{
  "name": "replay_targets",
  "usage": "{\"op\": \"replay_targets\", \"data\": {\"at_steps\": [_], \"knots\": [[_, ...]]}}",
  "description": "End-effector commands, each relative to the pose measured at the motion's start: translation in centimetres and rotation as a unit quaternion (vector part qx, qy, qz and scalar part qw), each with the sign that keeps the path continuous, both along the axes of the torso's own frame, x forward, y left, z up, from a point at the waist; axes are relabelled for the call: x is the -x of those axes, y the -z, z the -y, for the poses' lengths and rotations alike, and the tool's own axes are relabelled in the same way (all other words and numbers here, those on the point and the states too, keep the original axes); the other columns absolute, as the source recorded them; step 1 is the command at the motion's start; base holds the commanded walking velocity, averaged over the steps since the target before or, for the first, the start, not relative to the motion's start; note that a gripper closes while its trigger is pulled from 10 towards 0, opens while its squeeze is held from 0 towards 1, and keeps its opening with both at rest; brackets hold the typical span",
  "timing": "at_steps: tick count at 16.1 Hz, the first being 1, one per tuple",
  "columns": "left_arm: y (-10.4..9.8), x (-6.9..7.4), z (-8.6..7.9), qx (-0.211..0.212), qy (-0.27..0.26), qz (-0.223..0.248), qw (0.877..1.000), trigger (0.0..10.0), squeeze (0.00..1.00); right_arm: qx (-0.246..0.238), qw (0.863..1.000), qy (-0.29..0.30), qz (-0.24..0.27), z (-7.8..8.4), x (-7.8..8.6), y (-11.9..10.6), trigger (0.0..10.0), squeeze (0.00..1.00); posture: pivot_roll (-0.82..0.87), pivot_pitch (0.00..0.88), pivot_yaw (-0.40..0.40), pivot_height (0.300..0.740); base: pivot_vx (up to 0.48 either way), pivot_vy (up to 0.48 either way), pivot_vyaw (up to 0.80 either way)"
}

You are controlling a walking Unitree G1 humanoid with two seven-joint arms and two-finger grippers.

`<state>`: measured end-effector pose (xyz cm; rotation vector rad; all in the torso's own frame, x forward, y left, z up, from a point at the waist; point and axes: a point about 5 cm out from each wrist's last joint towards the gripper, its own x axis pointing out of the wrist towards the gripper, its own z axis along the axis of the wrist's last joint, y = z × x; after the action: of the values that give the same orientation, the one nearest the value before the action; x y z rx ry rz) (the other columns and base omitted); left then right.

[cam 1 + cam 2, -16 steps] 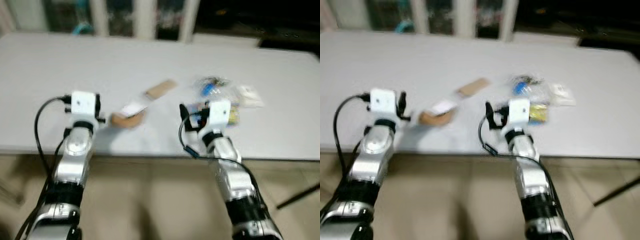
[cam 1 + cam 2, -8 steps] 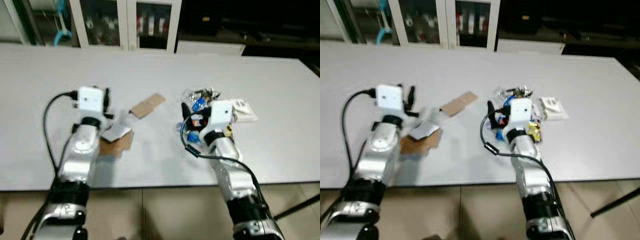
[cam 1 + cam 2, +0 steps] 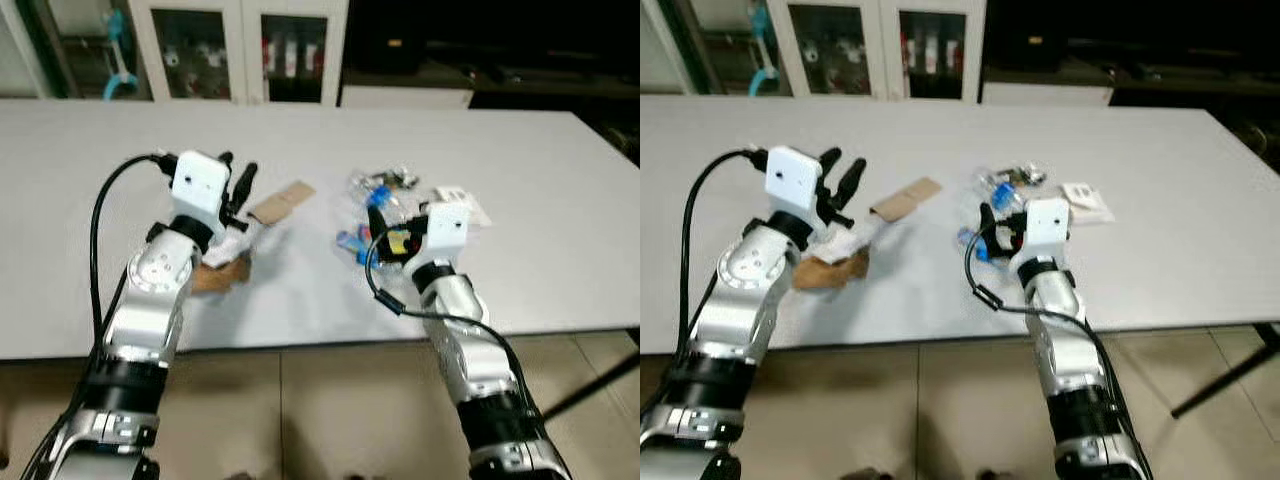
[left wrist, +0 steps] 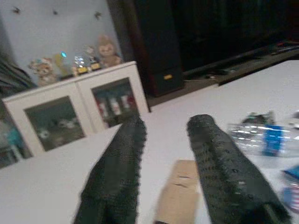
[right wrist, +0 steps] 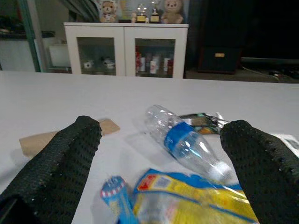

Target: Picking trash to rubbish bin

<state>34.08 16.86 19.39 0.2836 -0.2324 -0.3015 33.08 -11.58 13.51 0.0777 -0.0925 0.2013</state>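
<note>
Right gripper (image 5: 159, 154) now stands closer to the trash pile, fingers spread wide: plastic bottle (image 5: 184, 140) and wrappers (image 5: 187, 196) lie between them. Left gripper (image 4: 168, 158), apart, has risen above cardboard strip (image 4: 180, 196). Grasp doesn't look imminent.

Lighting's pretty even over the white table (image 3: 560, 230), looks like it comes from overhead, with just soft shadows under the arms along the near edge. Behind the table the room goes dark on the right, while the white cabinet (image 3: 240, 45) at the left stays lit. Head views are fairly sharp now. The left wrist view is soft and hazy, its black fingers (image 4: 117, 172) blurred. The right wrist view is crisper, though the clear bottle (image 5: 184, 140) shows some glare.
</note>
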Motion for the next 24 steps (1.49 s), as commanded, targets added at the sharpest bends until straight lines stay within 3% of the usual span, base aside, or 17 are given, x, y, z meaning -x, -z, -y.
{"op": "replay_targets", "data": {"at_steps": [1, 4, 24], "knots": [[-0.3, 0.2, -0.4, -0.007, 0.006, -0.004, 1.000, 10.0, 1.00, -0.005, 1.000, 0.006, -0.001, 0.4, 0.1, 0.1, 10.0, 0.00, -0.01, 0.049, -0.054, 0.740, 0.000, 0.000, 0.00], [-0.1, 0.3, -1.2, -0.011, -0.010, -0.017, 1.000, 10.0, 1.00, -0.004, 1.000, 0.005, -0.003, 0.4, 0.2, 0.2, 10.0, 0.00, -0.01, 0.051, -0.056, 0.740, 0.000, 0.000, 0.00], [0.6, 0.2, -1.3, -0.016, -0.035, -0.035, 0.999, 10.0, 1.00, -0.006, 1.000, -0.001, -0.008, 0.3, 0.4, 0.5, 10.0, 0.00, -0.01, 0.054, -0.055, 0.740, 0.000, 0.000, 0.00]]}}
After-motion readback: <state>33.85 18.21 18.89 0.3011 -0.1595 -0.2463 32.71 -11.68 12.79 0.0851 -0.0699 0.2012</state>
